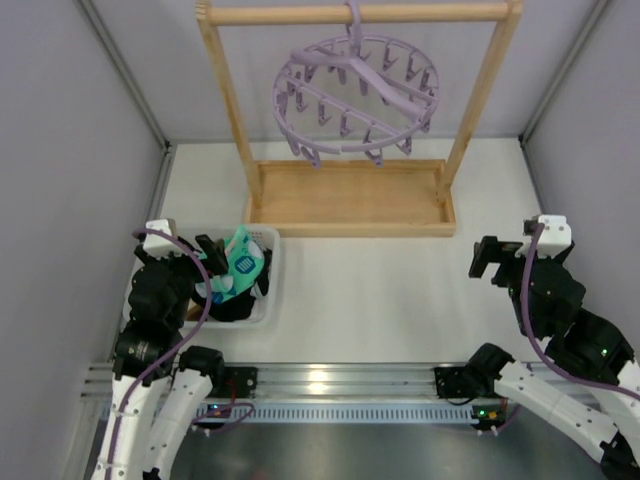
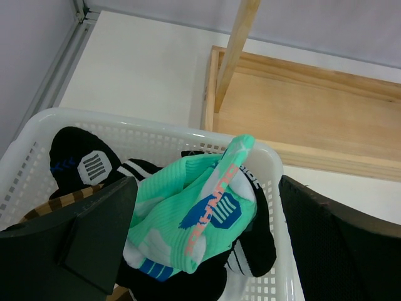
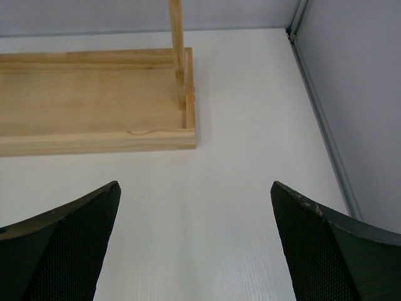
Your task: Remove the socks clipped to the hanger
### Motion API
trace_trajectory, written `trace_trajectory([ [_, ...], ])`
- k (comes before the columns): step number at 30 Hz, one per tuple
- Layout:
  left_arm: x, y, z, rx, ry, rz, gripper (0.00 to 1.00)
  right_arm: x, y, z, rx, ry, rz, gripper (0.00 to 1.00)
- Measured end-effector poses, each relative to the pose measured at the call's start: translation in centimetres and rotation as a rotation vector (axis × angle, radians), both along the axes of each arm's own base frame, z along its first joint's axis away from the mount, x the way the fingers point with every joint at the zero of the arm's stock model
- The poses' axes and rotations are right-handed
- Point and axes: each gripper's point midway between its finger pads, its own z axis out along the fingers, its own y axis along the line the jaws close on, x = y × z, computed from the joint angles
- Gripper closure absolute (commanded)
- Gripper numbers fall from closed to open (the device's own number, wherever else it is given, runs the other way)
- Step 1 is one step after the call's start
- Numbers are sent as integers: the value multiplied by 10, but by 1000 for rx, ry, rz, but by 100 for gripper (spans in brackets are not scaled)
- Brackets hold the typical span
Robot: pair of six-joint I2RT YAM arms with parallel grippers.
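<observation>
Hanger point(image 1: 355, 95) hangs from the rack point(image 1: 350, 198) at top centre of the overhead view. Its pegs look bare, so unclipping appears done. Socks point(image 2: 188, 219) lie heaped in the basket point(image 2: 156, 128) at lower left, mint one on top; apparently the drop point. Left gripper point(image 2: 210, 226) hovers just over the heap, jaws spread wide, nothing between them. Right gripper point(image 3: 194, 244) is likewise released and empty, over the table point(image 3: 250, 125) at right, well apart from the socks.

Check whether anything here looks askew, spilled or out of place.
Only minor things. The hanger looks slightly tilted on the rack, its clips bare. In the basket, the mint sock lies on top of the other socks and pokes above the far rim. Nothing looks spilled or damaged.
</observation>
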Motion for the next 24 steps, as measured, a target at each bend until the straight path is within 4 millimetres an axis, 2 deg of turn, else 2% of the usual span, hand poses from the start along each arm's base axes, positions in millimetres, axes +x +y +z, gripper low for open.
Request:
trace_trajectory([
  [8,0,0,0,0,0,0,2,3,6,-12,-9,21,15,1],
  [24,0,0,0,-1,0,1,2,6,11,-11,-1,19,26,1],
])
